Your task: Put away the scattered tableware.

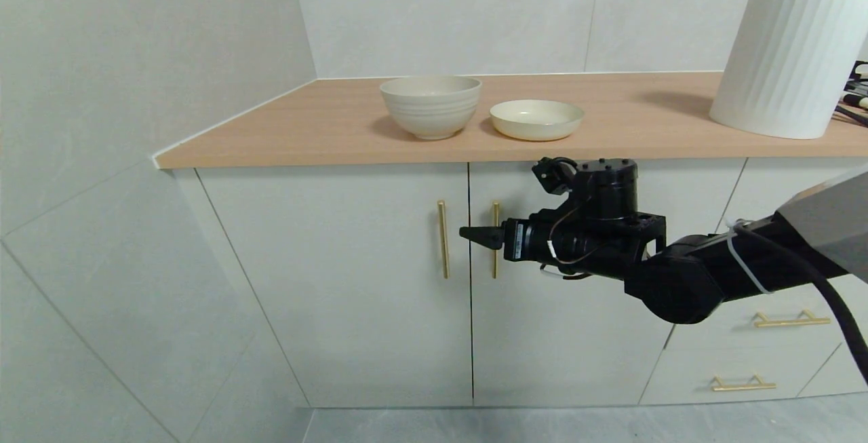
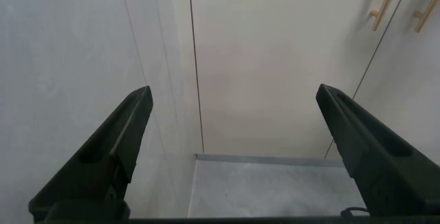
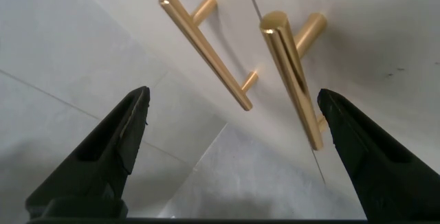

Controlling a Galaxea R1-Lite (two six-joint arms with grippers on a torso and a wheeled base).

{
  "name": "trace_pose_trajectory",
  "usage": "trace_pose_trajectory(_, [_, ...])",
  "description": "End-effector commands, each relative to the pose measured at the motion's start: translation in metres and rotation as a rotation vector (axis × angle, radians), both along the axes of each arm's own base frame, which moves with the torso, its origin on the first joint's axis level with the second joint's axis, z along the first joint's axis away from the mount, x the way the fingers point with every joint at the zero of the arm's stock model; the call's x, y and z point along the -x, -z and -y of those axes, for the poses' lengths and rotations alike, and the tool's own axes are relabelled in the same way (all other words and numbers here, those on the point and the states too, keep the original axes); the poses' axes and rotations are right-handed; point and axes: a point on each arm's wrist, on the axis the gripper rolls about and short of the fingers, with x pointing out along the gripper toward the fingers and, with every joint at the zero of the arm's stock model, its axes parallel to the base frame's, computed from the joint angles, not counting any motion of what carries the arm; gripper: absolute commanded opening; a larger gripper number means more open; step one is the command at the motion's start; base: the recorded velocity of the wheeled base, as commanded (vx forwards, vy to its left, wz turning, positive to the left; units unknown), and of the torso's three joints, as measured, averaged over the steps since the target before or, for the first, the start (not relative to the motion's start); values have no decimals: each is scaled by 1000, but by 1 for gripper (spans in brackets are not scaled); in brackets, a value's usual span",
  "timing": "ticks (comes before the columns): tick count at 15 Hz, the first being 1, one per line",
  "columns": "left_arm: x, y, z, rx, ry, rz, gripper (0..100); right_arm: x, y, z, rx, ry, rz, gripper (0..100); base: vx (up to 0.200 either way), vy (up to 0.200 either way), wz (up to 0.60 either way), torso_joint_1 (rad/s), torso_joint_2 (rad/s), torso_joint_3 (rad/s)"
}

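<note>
Status: nothing is put away yet. The bowl (image 1: 430, 105) and the shallow dish (image 1: 536, 119) both sit on the wooden table (image 1: 305, 132), side by side and just apart, near its front edge. Neither is held or touched by either arm. The 2 cabinet doors (image 1: 339, 287) below them are shut, so no storage space is open to receive the tableware.

By my judgement, you are at the door-opening step. What is left is to open a door, carry over 2 items and, most likely, close up.

Right gripper (image 1: 475, 233): it sits level in front of the door seam, below the dish, pointing at the 2 gold handles. Its jaws stand wide apart. In the right wrist view both the left door handle (image 1: 443, 239) and the right door handle (image 1: 496, 239) lie ahead of the gap. Neither pad touches a handle, and nothing is held.

Left gripper (image 2: 234, 90): its jaws also stand wide apart and hold nothing. It hangs low, facing a plain cabinet panel and the floor (image 2: 261, 189), well apart from the tableware.
</note>
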Motion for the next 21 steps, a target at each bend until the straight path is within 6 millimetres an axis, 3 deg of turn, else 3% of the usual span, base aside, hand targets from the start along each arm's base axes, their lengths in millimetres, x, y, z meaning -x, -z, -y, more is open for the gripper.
trace_pose_trajectory(1, [0,0,0,1,-2,1,100,-3,6,-3,-1,-3,1,100,0,0,0,0,0,0])
trace_pose_trajectory(4, [0,0,0,0,-2,-1,100,-5,14,-8,-12,-6,19,100,0,0,0,0,0,0])
trace_pose_trajectory(15, [0,0,0,1,-2,1,100,1,12,-13,-54,-23,-23,100,0,0,0,0,0,0])
trace_pose_trajectory(21, [0,0,0,1,-2,-1,100,19,2,-10,-70,-67,-46,100,0,0,0,0,0,0])
